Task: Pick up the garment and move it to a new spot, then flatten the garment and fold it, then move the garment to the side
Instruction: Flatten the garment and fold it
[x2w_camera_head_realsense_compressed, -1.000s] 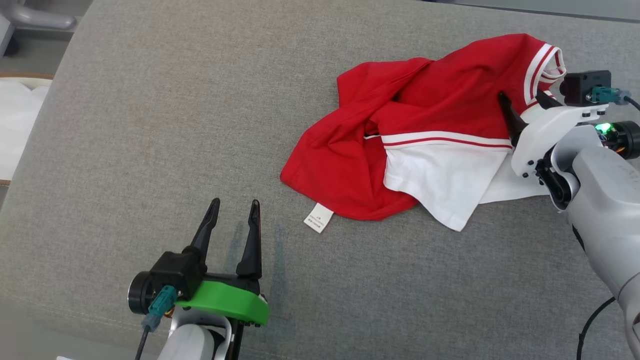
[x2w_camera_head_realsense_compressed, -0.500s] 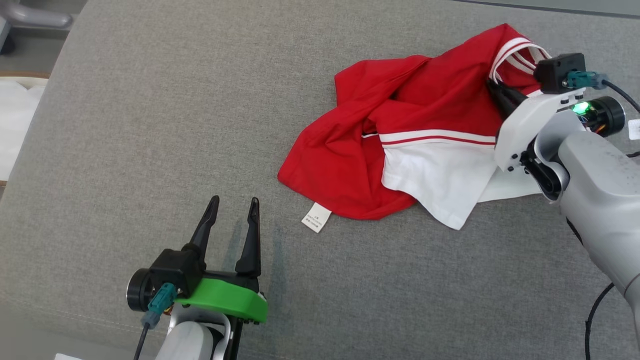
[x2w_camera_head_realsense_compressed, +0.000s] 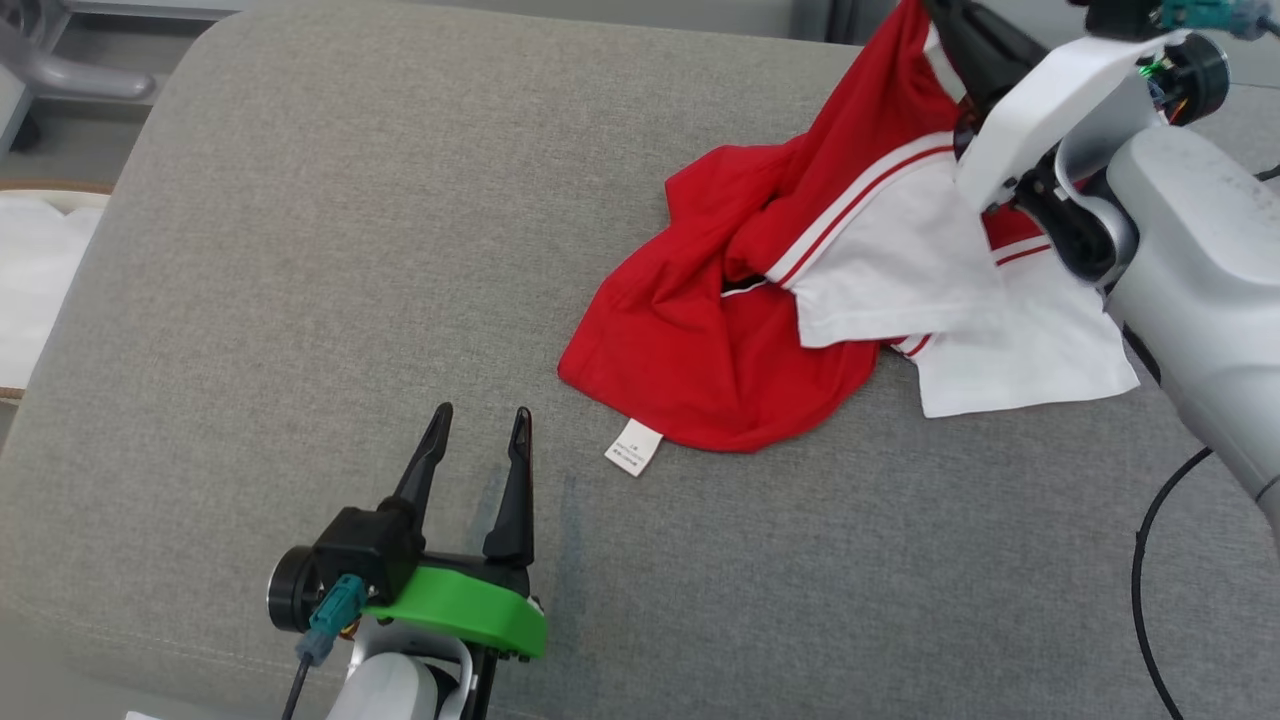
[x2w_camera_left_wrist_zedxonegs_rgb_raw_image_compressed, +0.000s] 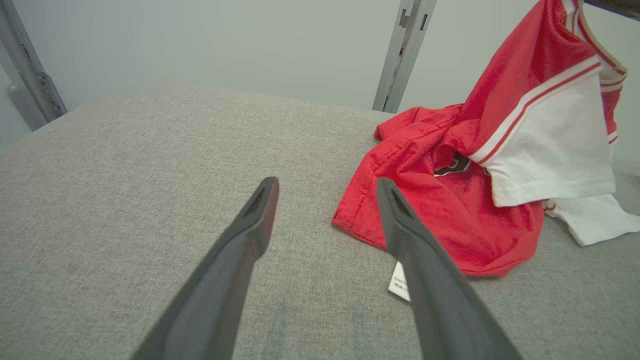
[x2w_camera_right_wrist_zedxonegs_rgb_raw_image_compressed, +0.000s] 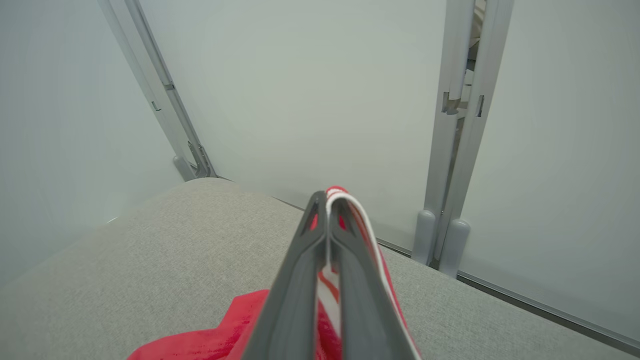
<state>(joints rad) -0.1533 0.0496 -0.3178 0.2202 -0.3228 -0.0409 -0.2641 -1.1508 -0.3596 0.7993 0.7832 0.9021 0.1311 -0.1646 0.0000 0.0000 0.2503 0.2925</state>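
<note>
The garment (x2w_camera_head_realsense_compressed: 730, 330) is a red shirt with white panels and red-white stripes, crumpled on the grey cushion (x2w_camera_head_realsense_compressed: 300, 250). Its right part is pulled up off the cushion, and its lower red part still lies there with a white label (x2w_camera_head_realsense_compressed: 634, 446) sticking out. My right gripper (x2w_camera_head_realsense_compressed: 935, 10) at the top right is shut on the garment's striped edge (x2w_camera_right_wrist_zedxonegs_rgb_raw_image_compressed: 345, 200). In the left wrist view the garment (x2w_camera_left_wrist_zedxonegs_rgb_raw_image_compressed: 450, 210) hangs up toward the top right. My left gripper (x2w_camera_head_realsense_compressed: 478, 425) stands open at the lower left, a little left of the label, holding nothing.
The grey cushion's left edge curves down toward a white and tan object (x2w_camera_head_realsense_compressed: 35, 270) on the floor side. Grey metal posts (x2w_camera_right_wrist_zedxonegs_rgb_raw_image_compressed: 457, 150) and a pale wall stand behind the cushion. A black cable (x2w_camera_head_realsense_compressed: 1150, 560) hangs by my right arm.
My right gripper closed on the garment's striped edge and rose toward the top of the head view, lifting the right part of the garment. The left gripper stayed put.
</note>
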